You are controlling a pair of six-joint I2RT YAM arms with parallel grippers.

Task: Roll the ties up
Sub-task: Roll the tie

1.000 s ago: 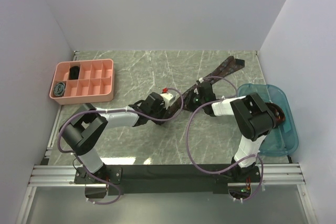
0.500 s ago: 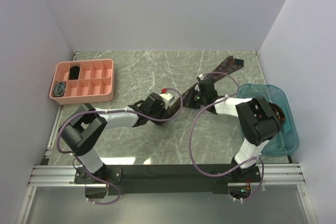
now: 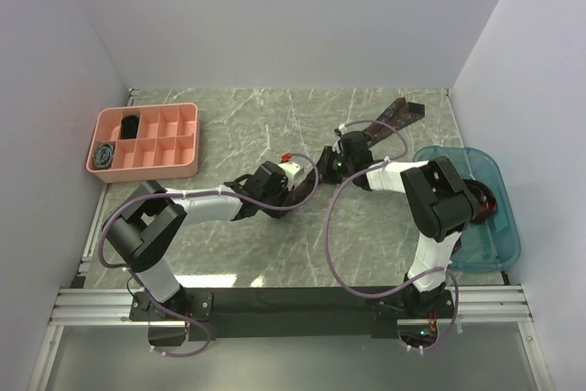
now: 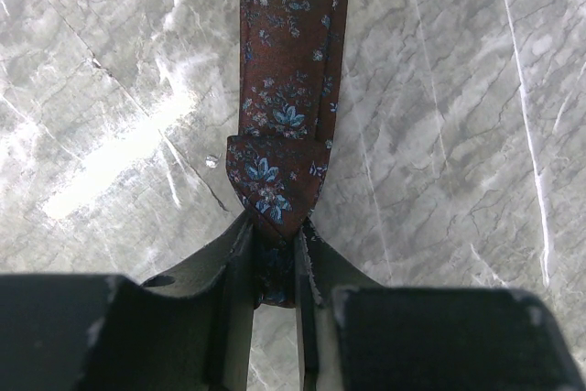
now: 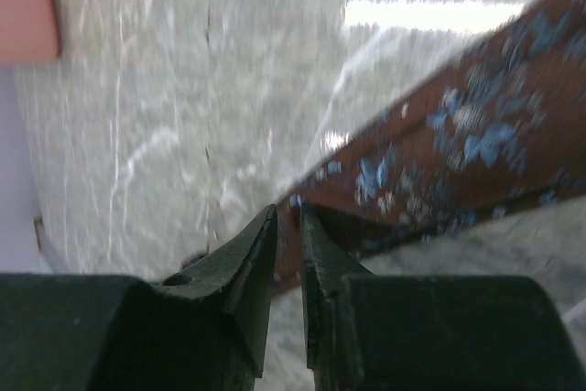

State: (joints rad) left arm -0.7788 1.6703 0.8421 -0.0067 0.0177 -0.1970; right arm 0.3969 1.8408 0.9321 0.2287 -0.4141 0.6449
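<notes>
Tie: maroon floral strip lying on marble tabletop | left fingers: pinching its folded end | right fingers: nearly together at tie's edge, grip unclear

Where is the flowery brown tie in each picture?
Top view: the tie slants from mid-picture up to the right.
Left wrist view: centre, running down into the left gripper, pinched there.
Right wrist view: right side, slanting up to the right edge.
Shared landmark: the grey marble table under it.
</notes>
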